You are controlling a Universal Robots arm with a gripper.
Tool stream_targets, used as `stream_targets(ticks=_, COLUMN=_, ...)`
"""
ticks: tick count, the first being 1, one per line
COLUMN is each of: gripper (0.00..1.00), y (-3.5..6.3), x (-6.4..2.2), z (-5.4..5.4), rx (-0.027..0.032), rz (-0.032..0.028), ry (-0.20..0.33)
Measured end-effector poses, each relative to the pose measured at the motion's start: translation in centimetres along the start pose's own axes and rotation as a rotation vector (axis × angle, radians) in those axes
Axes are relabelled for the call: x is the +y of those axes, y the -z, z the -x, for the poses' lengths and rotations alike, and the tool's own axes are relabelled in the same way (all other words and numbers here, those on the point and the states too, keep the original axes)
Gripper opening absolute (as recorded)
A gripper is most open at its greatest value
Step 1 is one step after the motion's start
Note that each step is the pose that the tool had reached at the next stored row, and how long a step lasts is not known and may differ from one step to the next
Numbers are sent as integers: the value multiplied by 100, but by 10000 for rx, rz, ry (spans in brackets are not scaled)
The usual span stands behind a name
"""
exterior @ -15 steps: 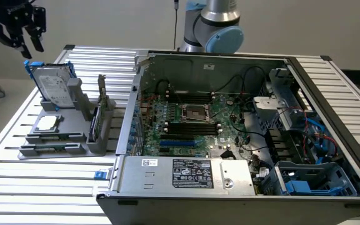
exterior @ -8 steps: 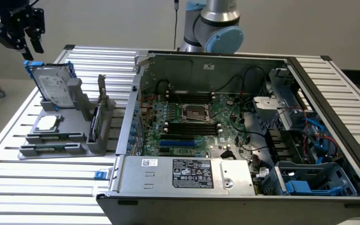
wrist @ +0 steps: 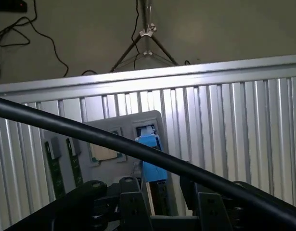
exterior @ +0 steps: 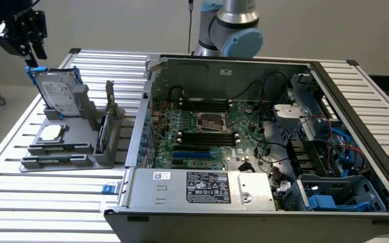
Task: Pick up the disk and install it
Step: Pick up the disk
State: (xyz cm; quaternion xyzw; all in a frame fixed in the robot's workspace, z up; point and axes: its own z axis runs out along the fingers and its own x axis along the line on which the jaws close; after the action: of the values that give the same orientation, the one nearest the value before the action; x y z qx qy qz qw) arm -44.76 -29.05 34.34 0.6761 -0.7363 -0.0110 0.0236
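exterior view: an open computer case (exterior: 222,73) sits on the slatted table (exterior: 46,202). at the case's 9 o'clock is a grey holder (exterior: 59,162). the disk (exterior: 56,93) stands upright at the holder's far end. the gripper (exterior: 34,58) hangs close over the disk's top edge at 11 o'clock, fingers spread apart, holding nothing.

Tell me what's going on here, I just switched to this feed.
The arm's pincer hangs open just above the disk and holds nothing. The disk stands upright in the grey holder on the slatted table, at the exterior view's left. The open computer case lies to the exterior view's right. The disk has not yet been picked up or installed.
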Motion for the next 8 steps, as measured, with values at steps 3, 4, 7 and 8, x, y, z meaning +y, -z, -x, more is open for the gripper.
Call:
stream_targets(ticks=3, gripper=44, y=-14, x=-1, z=0, rx=30, rz=5, ry=555)
stream_targets(ticks=4, gripper=44, y=-18, x=-1, z=0, rx=42, rz=7, ry=734)
stream_targets(ticks=7, gripper=44, y=-28, x=-1, z=1, rx=89, rz=17, ry=1272)
stream_targets(ticks=8, gripper=44, y=-30, x=-1, z=1, rx=116, rz=20, ry=1461)
